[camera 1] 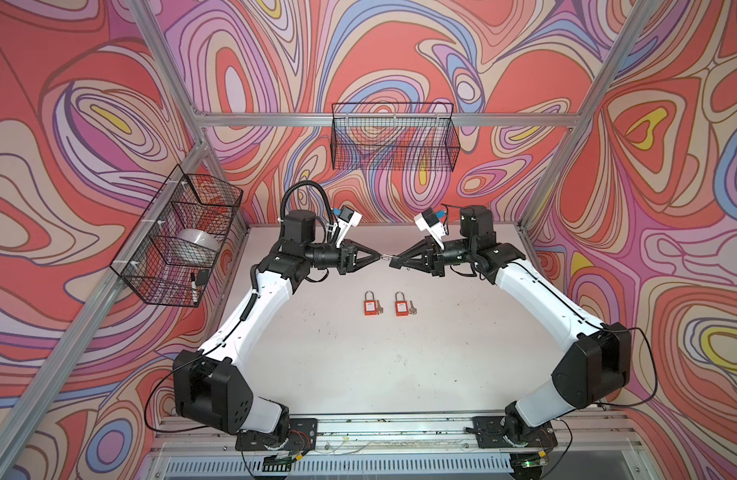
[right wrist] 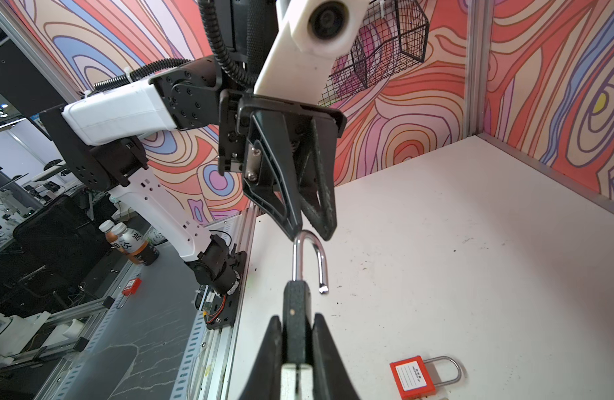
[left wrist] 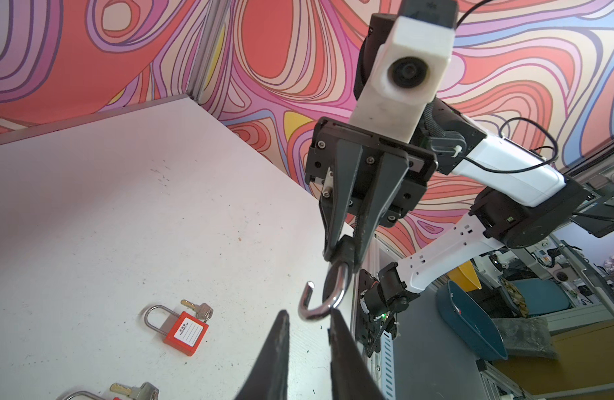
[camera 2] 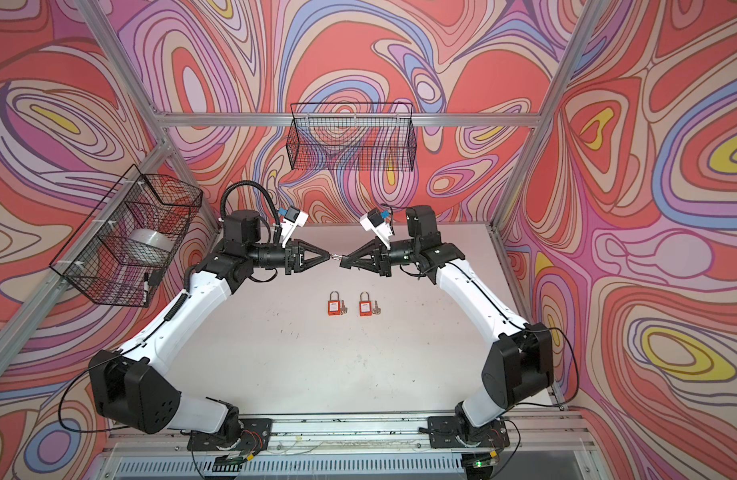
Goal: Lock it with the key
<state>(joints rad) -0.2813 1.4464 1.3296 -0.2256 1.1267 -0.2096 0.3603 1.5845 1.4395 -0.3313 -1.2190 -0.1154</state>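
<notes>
**Open black padlock held in the air between two grippers, shackle not yet closed**

My right gripper [right wrist: 296, 318] is clamped on the body of the black padlock [right wrist: 297, 301]. It holds the padlock in the air above the far half of the table [camera 1: 316, 353], midway between its left and right edges. The steel shackle [right wrist: 320, 263] stands open, its free leg off to one side of the body. My left gripper [right wrist: 311, 235] has its jaws narrow around the shackle's bend; I cannot tell whether they pinch it.

To do this well, I would grip the bend firmly and swing the free leg over its hole. Then I would press straight toward the body while the right side holds steady.

Near the table's middle lie an orange padlock [camera 1: 370, 308] with a key [camera 1: 381, 308] just beside it, and a second orange padlock [camera 1: 401, 308] with a second key [camera 1: 412, 308].
</notes>
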